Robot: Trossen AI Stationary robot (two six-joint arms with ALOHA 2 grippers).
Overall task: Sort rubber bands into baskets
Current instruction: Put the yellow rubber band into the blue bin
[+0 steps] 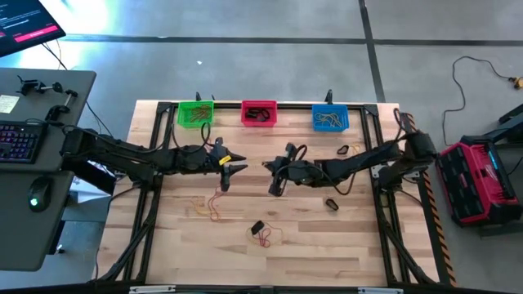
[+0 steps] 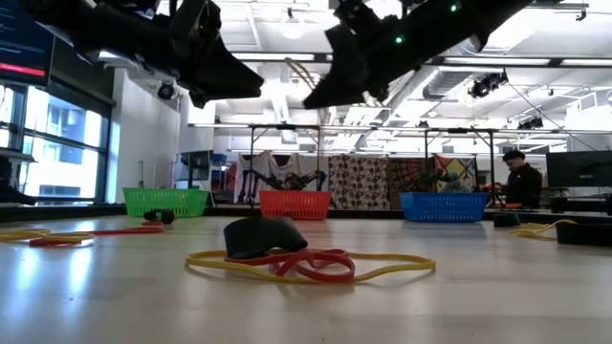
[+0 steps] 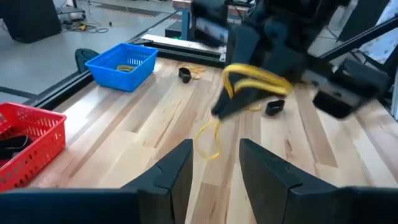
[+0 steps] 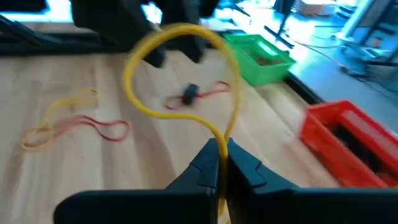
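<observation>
A yellow rubber band (image 4: 180, 74) hangs as a tall loop from the right hand (image 4: 219, 163), whose fingers are pressed together on its lower end; it is held up above the middle of the surface (image 1: 327, 245), off the wood. The left hand (image 3: 214, 165) hovers just across from it with its fingers spread and nothing between them. In the left wrist view the right hand and its band are smeared, so the pinch itself is hard to make out there.

More rubber bands lie loose on the wood — a yellow-and-red tangle (image 1: 214, 204) left of centre, a red-and-yellow one with a small black piece (image 1: 261, 232) nearer the front edge, and a few small dark ones (image 1: 332, 203) on the right, too small to tell apart from above. In the low view the front tangle (image 2: 311, 265) sits partly under a dark lump whose shape is unclear.

Three baskets stand in a row along the far edge: the green basket (image 1: 195, 113) on the left with tan bands inside, the red basket (image 1: 258, 113) in the middle with dark ones, the blue basket (image 1: 330, 118) on the right with yellowish ones.

Left of the surface is a desk with a keyboard (image 1: 16, 140); to the right a red case (image 1: 478, 180) on the floor. Far behind, a person (image 2: 519, 179) stands at a bench.
</observation>
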